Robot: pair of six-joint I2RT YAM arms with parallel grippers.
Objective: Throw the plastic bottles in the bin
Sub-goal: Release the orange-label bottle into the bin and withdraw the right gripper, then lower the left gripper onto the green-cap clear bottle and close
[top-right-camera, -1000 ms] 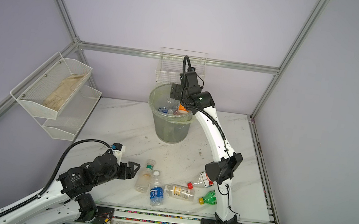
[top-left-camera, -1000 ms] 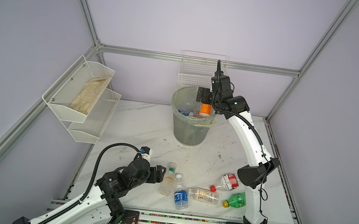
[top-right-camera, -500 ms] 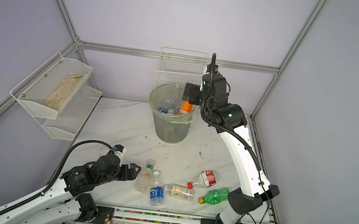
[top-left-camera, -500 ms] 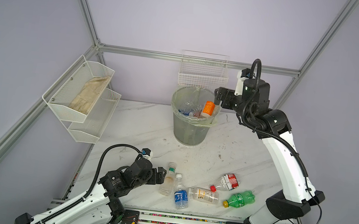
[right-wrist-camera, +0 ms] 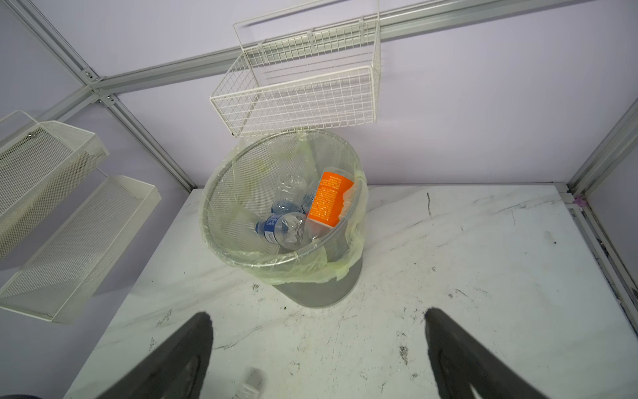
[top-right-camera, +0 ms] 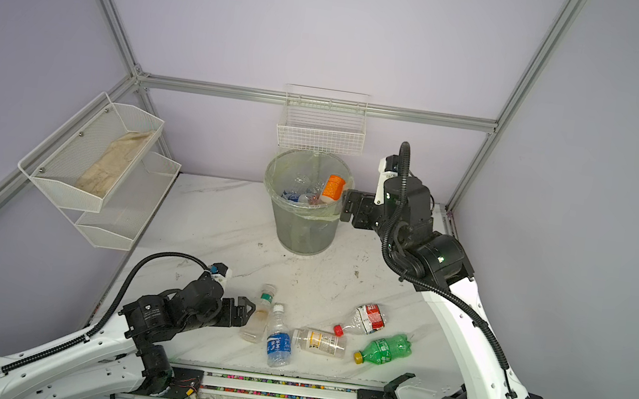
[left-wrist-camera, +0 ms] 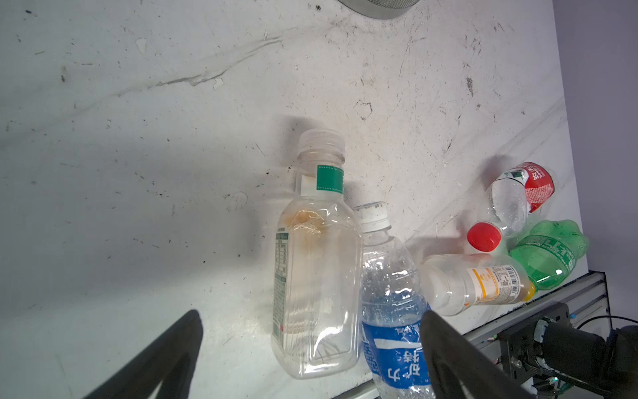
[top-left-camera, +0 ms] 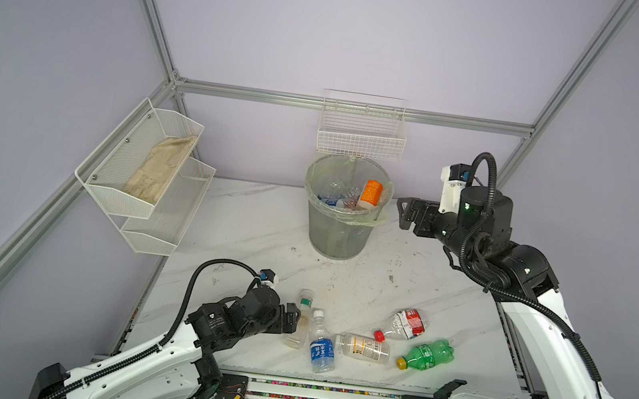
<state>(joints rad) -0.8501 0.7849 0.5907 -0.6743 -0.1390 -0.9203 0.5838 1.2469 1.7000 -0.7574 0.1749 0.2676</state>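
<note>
1. Scuffed white marble worktop [top-left-camera: 265,218], boxed in by pale lilac walls, carries the plastic bottles [top-left-camera: 363,347] not yet thrown away. We count five, lying in a loose cluster near its front edge.
2. Going from the left arm's side across, they are:
   - a square clear bottle [top-left-camera: 299,326] with a green neck band
   - a blue-label bottle [top-left-camera: 321,349] touching it
   - a yellow-label bottle [top-left-camera: 369,348]
   - a crushed red-label bottle [top-left-camera: 408,323]
   - a green bottle [top-left-camera: 429,353]
3. Well apart from that cluster, at the back middle, stands the bin [top-left-camera: 340,237], lined with a pale green bag. Inside it an orange-label bottle [right-wrist-camera: 329,200] leans on the wall above at least two clear bottles [right-wrist-camera: 286,228]. We cannot count any that lie deeper.
4. Our left tool [left-wrist-camera: 310,321] is low over the worktop and spread wide. Its jaws stand either side of the square clear bottle's base, with one finger over the blue-label bottle. We see no grip, and we cannot tell whether it touches.
5. Our right tool [top-left-camera: 402,212] is wide and empty. It hangs just beside the bin's rim, facing it.
6. We judge the job well under way but unfinished. Several bottles are binned and five are left, and the square clear bottle looks like the next one.
7. Further out, a wire basket [top-left-camera: 361,143] hangs on the back wall above the bin. Two mesh trays [top-left-camera: 164,222] hang on the left wall, the upper one holding a pale cloth [top-left-camera: 161,165].
</note>
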